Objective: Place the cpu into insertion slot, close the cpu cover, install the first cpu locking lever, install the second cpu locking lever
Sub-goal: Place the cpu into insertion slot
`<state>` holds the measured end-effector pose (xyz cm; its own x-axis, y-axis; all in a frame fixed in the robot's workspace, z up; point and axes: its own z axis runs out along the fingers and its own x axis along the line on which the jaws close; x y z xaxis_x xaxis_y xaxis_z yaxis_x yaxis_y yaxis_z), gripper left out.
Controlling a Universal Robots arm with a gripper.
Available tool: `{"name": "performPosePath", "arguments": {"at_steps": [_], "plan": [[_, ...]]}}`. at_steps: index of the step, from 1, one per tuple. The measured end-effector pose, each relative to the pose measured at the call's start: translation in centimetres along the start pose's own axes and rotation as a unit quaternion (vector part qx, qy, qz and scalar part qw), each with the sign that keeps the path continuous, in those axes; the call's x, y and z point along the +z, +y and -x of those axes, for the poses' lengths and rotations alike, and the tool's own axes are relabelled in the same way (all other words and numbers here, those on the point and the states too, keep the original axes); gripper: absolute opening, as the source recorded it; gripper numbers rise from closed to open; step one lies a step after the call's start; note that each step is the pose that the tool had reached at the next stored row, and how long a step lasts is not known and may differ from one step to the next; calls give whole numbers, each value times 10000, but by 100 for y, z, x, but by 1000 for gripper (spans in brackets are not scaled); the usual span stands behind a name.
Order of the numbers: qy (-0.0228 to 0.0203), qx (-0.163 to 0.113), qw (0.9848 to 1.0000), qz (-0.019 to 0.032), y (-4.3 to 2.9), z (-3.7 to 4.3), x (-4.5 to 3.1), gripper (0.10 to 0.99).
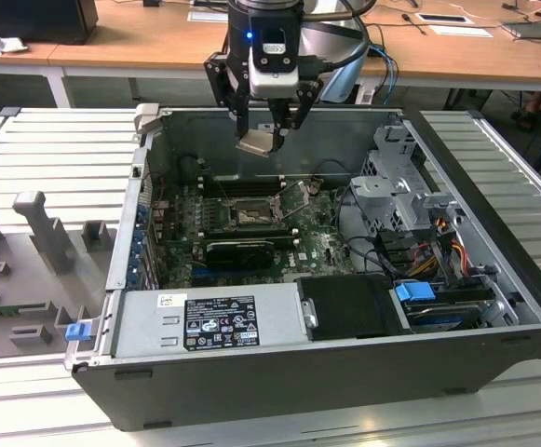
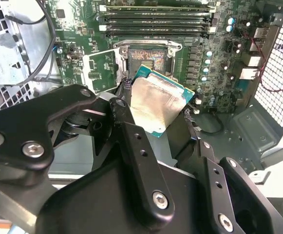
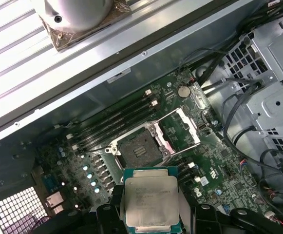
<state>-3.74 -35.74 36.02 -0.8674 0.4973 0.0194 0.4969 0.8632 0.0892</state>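
Note:
My gripper (image 1: 266, 136) hangs above the open computer case, shut on the cpu (image 1: 256, 142), a pale silvery square chip held tilted by its edges. Both wrist views show the cpu (image 2: 156, 103) (image 3: 151, 201) between the black fingers, well above the motherboard and apart from it. The insertion slot (image 1: 250, 216) (image 2: 146, 57) (image 3: 140, 150) lies bare below, with its contact field exposed. The cpu cover (image 2: 100, 71) (image 3: 185, 127), a silver frame plate, stands flipped open beside the slot. I cannot clearly make out the locking levers.
Memory slots (image 1: 242, 184) run behind the socket and more memory slots, with a memory module, lie in front of it. A power supply (image 1: 209, 321) fills the near side, and a drive cage (image 1: 402, 191) with cables stands at the exterior view's right. The case walls (image 1: 130, 233) enclose the board.

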Motion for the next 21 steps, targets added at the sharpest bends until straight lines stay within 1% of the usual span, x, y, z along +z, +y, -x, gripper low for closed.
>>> {"name": "performPosePath", "arguments": {"at_steps": [6,9,21], "plan": [[-10,116,9999,3,0,0,3,533],[-20,220,9998,4,0,0,5,533],[-39,431,9991,8,-1,0,12,533]]}}
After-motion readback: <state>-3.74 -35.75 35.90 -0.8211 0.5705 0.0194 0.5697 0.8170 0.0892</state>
